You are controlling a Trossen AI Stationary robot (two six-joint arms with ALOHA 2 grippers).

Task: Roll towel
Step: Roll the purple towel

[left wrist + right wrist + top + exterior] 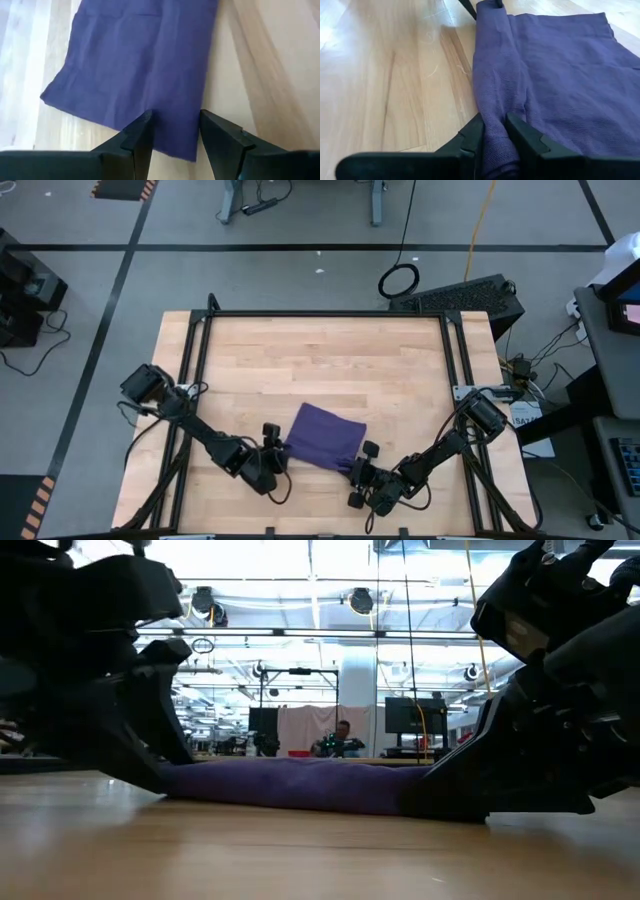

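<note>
The purple towel [325, 435] lies folded on the wooden table, near its front edge. Its near edge is bunched into a thick fold [492, 75] that runs between the two grippers. My right gripper [495, 132] is shut on the right end of that fold. At the towel's near left corner [175, 125], my left gripper [175, 135] stands open and tipped down, one finger [142, 132] over the cloth and the other [215, 137] over the wood beside its edge. In the low view the towel [300, 785] lies low between both arms. My left gripper straddles the towel's corner from above, slanting down; whether its fingertips touch the cloth, I cannot tell. My right gripper pinches the bunched fold at its right end [496, 120] between its two fingers, several layers thick. The fingers slant down from the table's near right and lie along the fold. The fold rests on the table, slack.
Black frame rails [320, 313] run along the table's far, left and right sides. Bare wood [320, 365] lies beyond the towel toward the far edge. Cables and a black case [470, 295] sit off the table at the far right.
</note>
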